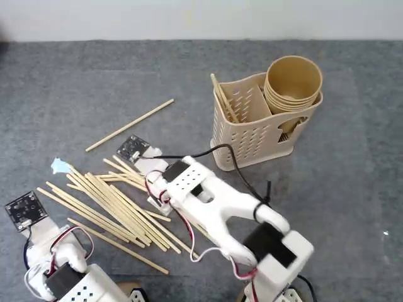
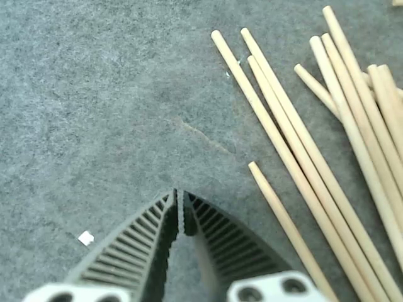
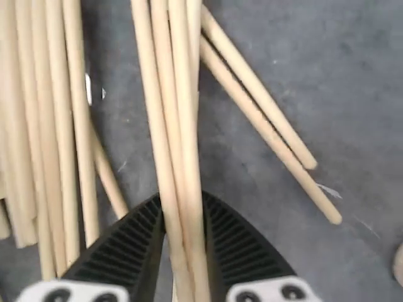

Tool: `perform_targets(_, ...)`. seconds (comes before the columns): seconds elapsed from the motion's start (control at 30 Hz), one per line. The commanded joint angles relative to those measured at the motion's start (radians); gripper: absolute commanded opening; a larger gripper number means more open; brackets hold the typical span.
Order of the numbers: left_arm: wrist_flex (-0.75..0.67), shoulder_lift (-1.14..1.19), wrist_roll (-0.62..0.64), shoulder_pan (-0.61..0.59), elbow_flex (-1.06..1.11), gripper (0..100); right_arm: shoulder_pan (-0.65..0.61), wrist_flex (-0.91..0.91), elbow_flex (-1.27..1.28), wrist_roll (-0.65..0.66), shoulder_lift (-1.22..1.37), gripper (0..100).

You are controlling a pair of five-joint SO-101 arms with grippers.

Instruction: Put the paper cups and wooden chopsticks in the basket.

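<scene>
Chopsticks [image 1: 113, 207] lie strewn in a loose pile across the grey table covering [image 1: 327, 189], left of centre in the high view, as I run both arms from my remote desk. My right arm [image 1: 208, 207] stretches from the near edge to the pile. Its wrist view shows the right gripper [image 3: 181, 201] clenched around a small bundle of sticks [image 3: 170, 126], which runs straight out between the ribbed black fingers [image 3: 126, 245]; I cannot count exactly how many sticks are pinched. More sticks lie on the covering on either side of the bundle. My left arm [image 1: 56, 264] sits at the near left corner. The left gripper [image 2: 179, 198] is pressed closed with its tips touching and nothing between them, above bare covering just beside the ends of several sticks, with a white speck [image 2: 85, 238] near it. The basket [image 1: 252, 135] stands upright at the far right, well apart from the pile. A stack of paper cups [image 1: 293, 82] fills its right compartment and a few sticks [image 1: 223, 100] lean in the left one. One lone stick [image 1: 129, 126] lies apart, beyond the pile, and a blue scrap [image 1: 60, 165] rests at the pile's left edge.
</scene>
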Motion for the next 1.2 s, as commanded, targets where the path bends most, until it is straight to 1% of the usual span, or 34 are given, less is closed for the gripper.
perform_targets(0.0, 0.002, -0.017, 0.008, 0.0, -0.018, 1, 0.012, 0.074, -0.012, -0.002, -0.173, 0.9)
perform_targets(0.23, 0.002, -0.017, 0.008, 0.0, -0.018, 1, 0.012, 0.189, -0.012, -0.002, -0.4, 0.9)
perform_targets(0.43, 0.002, -0.017, 0.008, 0.0, -0.018, 1, 0.013, 0.226, -0.012, -0.002, -0.561, 0.9)
perform_targets(0.73, 0.002, -0.017, 0.008, 0.0, -0.018, 1, 0.111, 0.216, -0.015, -0.002, -0.731, 0.9)
perform_targets(1.07, 0.002, -0.017, 0.008, 0.0, -0.018, 1, 0.191, 0.216, -0.176, -0.011, -0.814, 0.9)
perform_targets(1.17, 0.002, -0.017, 0.008, 0.0, -0.018, 1, 0.232, 0.177, -0.21, -0.011, -0.816, 0.9)
